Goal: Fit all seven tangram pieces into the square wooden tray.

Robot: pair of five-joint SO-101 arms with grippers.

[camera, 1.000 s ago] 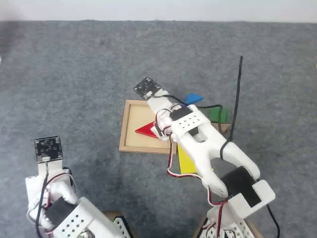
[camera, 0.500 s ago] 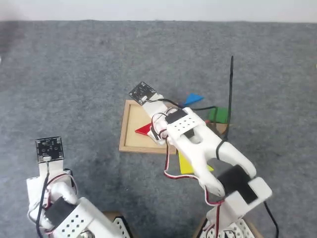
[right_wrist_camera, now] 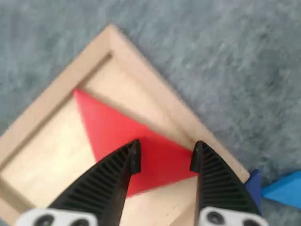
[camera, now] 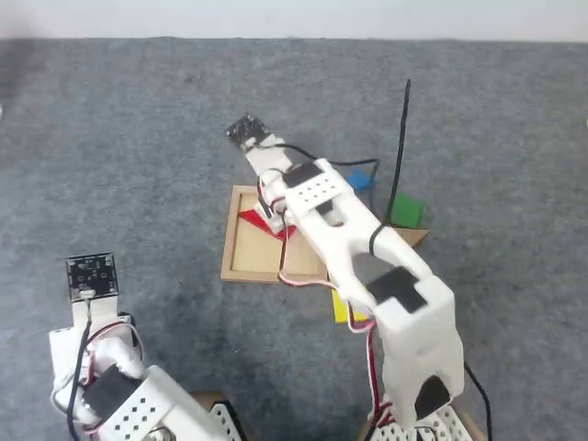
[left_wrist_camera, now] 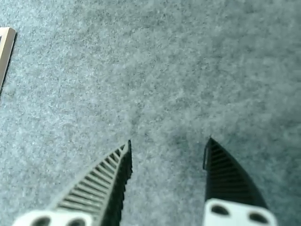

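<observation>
While the left arm sits back at the near corner of the grey-carpeted desk, the right arm stretches out over the square wooden tray, its hand lowered onto the red triangle. The right hand's fingers are parted. Red shows in the gap between them and again beyond one finger, so the piece is not pinched across its edges. Whether the tips touch it cannot be told. The red triangle lies flat inside the tray, in its far left part as the high view has it, close to the rim.

Other pieces lie outside the tray on the desk. A blue piece sits just beyond the tray's far right corner, and a green piece lies near it to the right. A yellow piece lies at the tray's near side, partly hidden under the right arm.

The left hand hangs released over bare desk, its two fingers wide apart with nothing between them, well apart from the pieces.
</observation>
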